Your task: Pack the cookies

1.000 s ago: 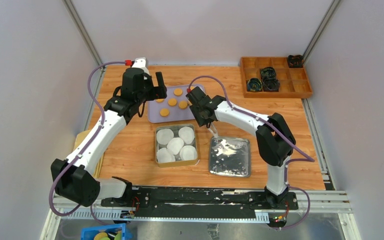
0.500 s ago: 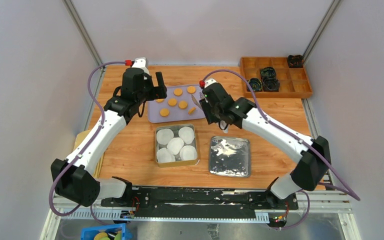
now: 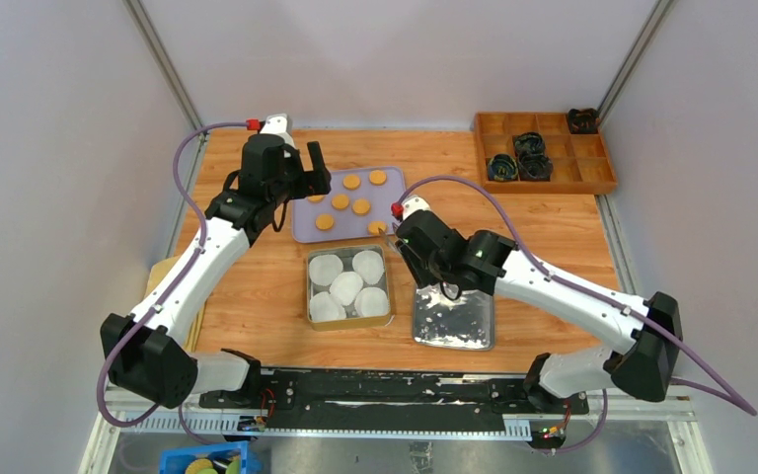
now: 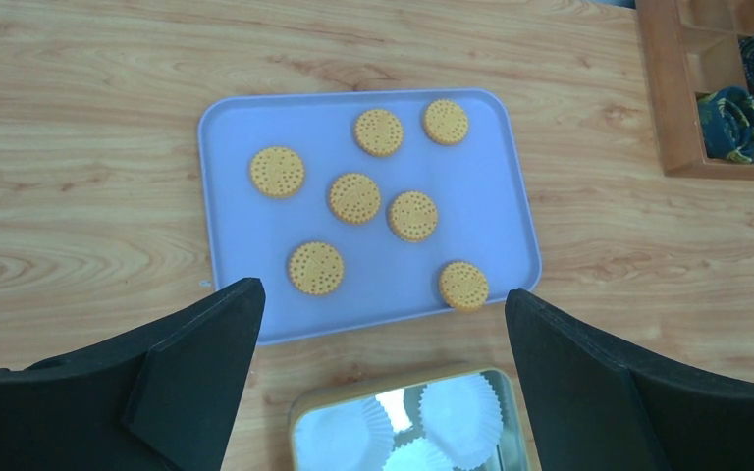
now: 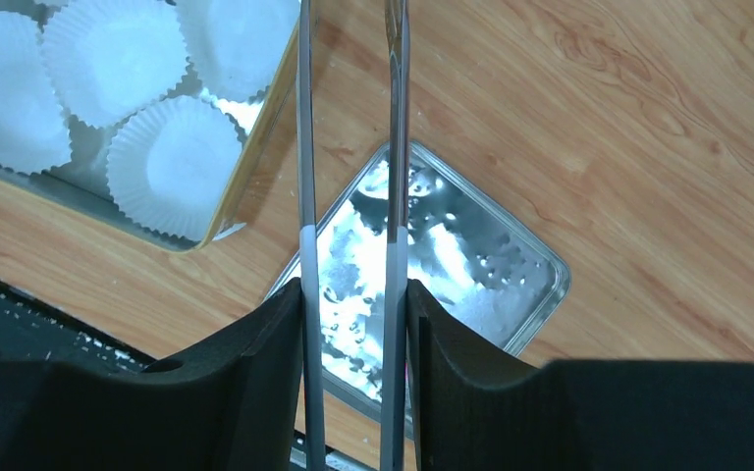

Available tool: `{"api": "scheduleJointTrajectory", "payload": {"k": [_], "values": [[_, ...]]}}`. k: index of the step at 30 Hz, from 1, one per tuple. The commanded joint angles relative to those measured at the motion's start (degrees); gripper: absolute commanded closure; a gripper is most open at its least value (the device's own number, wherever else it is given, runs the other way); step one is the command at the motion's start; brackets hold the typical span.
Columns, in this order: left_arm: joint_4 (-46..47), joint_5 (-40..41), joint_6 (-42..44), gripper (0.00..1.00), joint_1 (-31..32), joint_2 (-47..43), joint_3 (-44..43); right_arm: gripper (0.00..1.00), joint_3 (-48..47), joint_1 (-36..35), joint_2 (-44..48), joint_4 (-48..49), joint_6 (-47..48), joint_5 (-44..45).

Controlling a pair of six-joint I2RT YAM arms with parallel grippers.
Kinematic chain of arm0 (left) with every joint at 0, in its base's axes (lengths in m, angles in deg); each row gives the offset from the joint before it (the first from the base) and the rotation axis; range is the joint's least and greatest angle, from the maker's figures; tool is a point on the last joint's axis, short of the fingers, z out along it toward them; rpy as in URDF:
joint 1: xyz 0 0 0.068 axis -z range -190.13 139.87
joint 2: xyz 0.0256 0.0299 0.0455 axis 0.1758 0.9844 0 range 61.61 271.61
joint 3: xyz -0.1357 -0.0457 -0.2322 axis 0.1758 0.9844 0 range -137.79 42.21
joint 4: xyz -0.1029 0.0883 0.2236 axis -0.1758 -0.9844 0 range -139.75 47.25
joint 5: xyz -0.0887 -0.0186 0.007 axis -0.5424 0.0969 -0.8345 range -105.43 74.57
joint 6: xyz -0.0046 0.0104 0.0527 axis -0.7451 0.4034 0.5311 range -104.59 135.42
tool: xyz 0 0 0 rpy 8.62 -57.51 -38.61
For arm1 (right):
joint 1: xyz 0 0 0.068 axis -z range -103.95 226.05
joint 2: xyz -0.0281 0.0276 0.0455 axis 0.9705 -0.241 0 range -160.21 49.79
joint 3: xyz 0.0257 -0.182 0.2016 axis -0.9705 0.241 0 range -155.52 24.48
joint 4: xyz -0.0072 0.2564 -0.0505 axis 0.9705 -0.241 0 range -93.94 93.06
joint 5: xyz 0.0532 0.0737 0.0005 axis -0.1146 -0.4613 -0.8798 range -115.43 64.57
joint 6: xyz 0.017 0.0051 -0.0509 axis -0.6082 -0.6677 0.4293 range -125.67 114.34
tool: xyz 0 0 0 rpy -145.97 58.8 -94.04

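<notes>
— At the far edge of the surface, left of centre, what is exposed?

— The left gripper (image 4: 383, 291) hangs over the lavender tray (image 4: 226, 147), jaws spread wide and holding nothing. Seven cookies (image 4: 354, 197) lie flat on that tray, apart from one another; none is in the tin. One cookie (image 4: 463, 286) sits right against the rim at the tray's near right corner. In my judgement a careless approach there would push it over the rim onto the wood.

— And toward the middle?

— Nearer the front edge, the open tin (image 5: 241, 167) holds white paper liners (image 5: 172, 162), crowded and overlapping. They look light. A cookie set down off-centre could tip one, and a tool withdrawn carelessly could drag one out.

— The right side?

— The right gripper (image 5: 353, 294) is pinching a pair of metal tweezers (image 5: 394, 147), whose blades run parallel with a gap between them. The tips are cut off by the frame, so I cannot tell whether anything sits between them. The blades are thin and smooth: a flat cookie may slip out, or crack if squeezed hard, and the tweezers could twist in the grip. The silver lid (image 5: 471, 265) lies just right of the tin. Both arms reach toward the tray, so contact between them is possible.

— Any writing?

— None legible. The wooden divided box (image 3: 553, 185) at the far right corner holds dark bundles (image 3: 530, 153) and shows no label.
</notes>
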Motion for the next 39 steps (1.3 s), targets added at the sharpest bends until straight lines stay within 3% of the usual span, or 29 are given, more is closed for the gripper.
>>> {"api": "scheduleJointTrajectory", "payload": {"k": [1,8,14,33,39], "values": [[0.24,-0.71,-0.45,0.0,0.29,-1.16,0.29,0.9,-1.49,0.12,-2.87,3.35,0.15,5.97],[-0.09,-0.13,-0.01,0.0,0.29,-0.92,-0.32,0.89,-9.49,2.59,-14.19,7.51,5.16,6.7],[-0.56,0.72,0.82,0.0,0.29,-1.09,-0.66,0.88,-12.35,7.04,-21.8,10.1,6.61,1.57],[-1.41,1.5,1.11,0.0,0.29,0.52,-1.75,0.55,-15.75,9.77,-28.49,13.39,9.14,-4.31],[-1.3,1.41,1.04,0.0,0.29,-0.47,-1.57,0.52,-16.49,10.01,-30.78,12.88,8.77,-4.24]]}}
